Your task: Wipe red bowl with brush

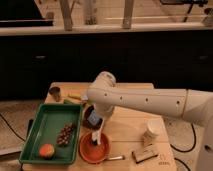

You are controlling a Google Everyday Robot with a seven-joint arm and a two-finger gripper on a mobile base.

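The red bowl (pixel 87 150) sits on the wooden table near its front edge, right of the green tray. The brush (pixel 98 135) stands nearly upright with its pale handle pointing up and its head down inside the bowl. My gripper (pixel 98 123) hangs from the white arm that reaches in from the right. It is directly above the bowl and shut on the top of the brush handle. The bristle head is hard to make out against the bowl's inside.
A dark bowl with a blue-grey object (pixel 92 116) stands just behind the red bowl. The green tray (pixel 47 125) holds grapes (pixel 65 134) and an orange fruit (pixel 46 150). A metal utensil (pixel 115 158), brown block (pixel 145 155), white cup (pixel 151 131) and small dark cup (pixel 55 92) are on the table.
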